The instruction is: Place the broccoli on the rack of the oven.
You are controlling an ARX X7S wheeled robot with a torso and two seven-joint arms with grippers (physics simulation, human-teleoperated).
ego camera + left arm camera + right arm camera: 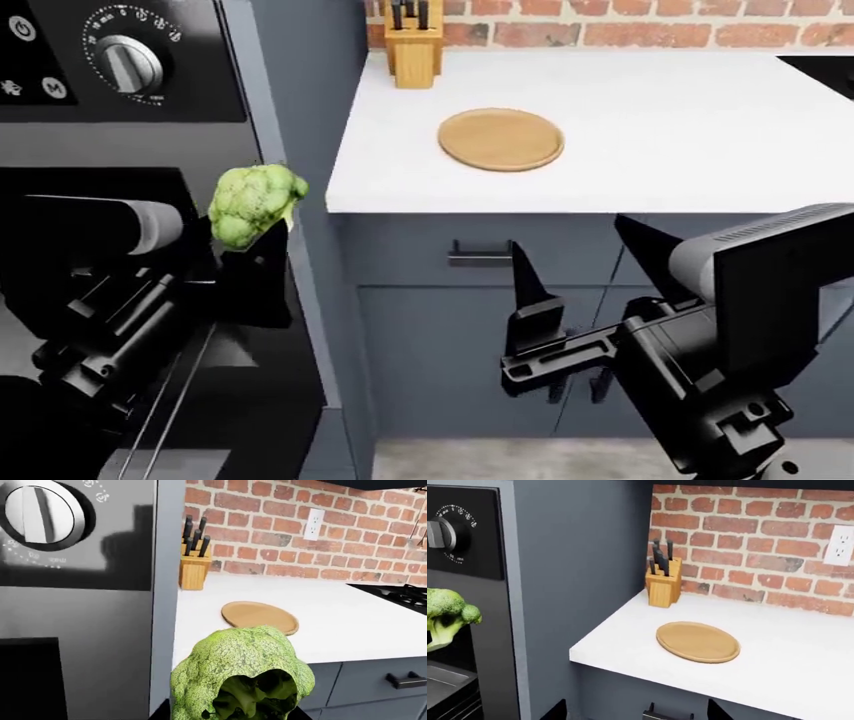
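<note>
The broccoli (254,205), a bumpy green head with a pale stalk, is held up in front of the black oven (80,100), just below its round dial (130,60). My left gripper (256,240) is shut on it from beneath. It fills the lower part of the left wrist view as broccoli (240,670) and hides the fingers there. The right wrist view shows the broccoli (447,612) before the dark oven cavity, above a flat grey tray (444,680). I cannot make out the rack. My right gripper (587,272) stands open and empty before the grey cabinet.
A white counter (667,120) to the right of the oven carries a round wooden board (501,138) and a knife block (414,35) against the brick wall. A drawer handle (481,255) sits under the counter edge. A black hob (400,597) lies further right.
</note>
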